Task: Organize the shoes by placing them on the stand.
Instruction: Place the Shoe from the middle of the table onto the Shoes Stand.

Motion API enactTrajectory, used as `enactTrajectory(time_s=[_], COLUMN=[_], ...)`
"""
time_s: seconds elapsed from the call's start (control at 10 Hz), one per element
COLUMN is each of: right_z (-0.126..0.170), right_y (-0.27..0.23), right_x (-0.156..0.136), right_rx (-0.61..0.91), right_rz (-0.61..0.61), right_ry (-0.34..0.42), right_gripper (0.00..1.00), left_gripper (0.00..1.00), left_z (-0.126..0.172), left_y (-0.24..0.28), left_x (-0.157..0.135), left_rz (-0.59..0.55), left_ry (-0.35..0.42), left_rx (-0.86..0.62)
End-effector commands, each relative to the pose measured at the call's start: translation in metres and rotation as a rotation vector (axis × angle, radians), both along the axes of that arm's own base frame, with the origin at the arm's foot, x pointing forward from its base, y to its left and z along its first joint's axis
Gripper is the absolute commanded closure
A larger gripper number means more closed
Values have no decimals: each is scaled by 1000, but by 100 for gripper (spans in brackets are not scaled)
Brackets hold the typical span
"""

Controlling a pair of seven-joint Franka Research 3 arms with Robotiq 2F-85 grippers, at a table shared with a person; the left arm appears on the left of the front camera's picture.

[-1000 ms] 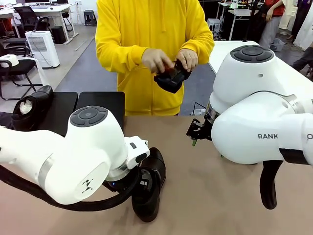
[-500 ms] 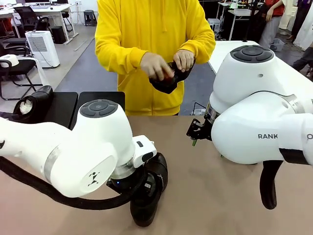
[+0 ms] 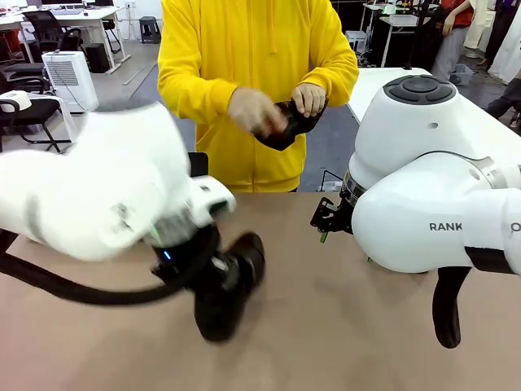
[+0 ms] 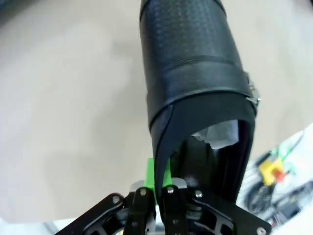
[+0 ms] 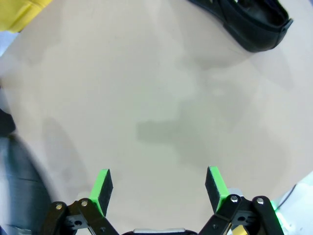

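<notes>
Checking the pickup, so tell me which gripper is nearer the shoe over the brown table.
Left. The left gripper is shut on the side rim of the shoe, touching it. The right gripper hangs open over the table, apart from the shoe.

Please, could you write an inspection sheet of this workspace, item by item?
Surface: brown table, no spills seen.
Job's things: one shoe, paper inside, in the left gripper; another shoe in the person's hands; stand mostly hidden.
Clutter: nothing seen.
Grippers: left jaws shut on the shoe's side rim; right gripper jaws open, empty, over the table.
Cables: black cable under the left arm.
Surroundings: chair, white appliance, white tables behind.
</notes>
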State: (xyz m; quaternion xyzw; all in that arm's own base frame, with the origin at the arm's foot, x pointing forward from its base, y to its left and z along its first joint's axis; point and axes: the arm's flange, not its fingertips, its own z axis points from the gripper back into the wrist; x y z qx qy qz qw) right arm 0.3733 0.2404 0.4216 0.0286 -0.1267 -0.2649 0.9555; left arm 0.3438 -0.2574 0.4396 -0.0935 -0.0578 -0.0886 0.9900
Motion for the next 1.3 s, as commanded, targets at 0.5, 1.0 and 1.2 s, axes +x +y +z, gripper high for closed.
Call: enactTrajectory(time_s=[0.5, 1.0, 1.2], right_z=[1, 1, 1], right_y=[0, 0, 0], right_x=[2, 2, 2], right_rx=[7, 7, 7], right_rz=[20, 20, 20], right_ry=[-6, -6, -6], right_gripper=[0, 0, 0], left_gripper=[100, 100, 100], left_z=[27, 17, 10], left_y=[187, 202, 208], left_x=[162, 163, 170], left_rz=[360, 348, 351], left_ry=[-420, -408, -411], left_rx=[4, -15, 59])
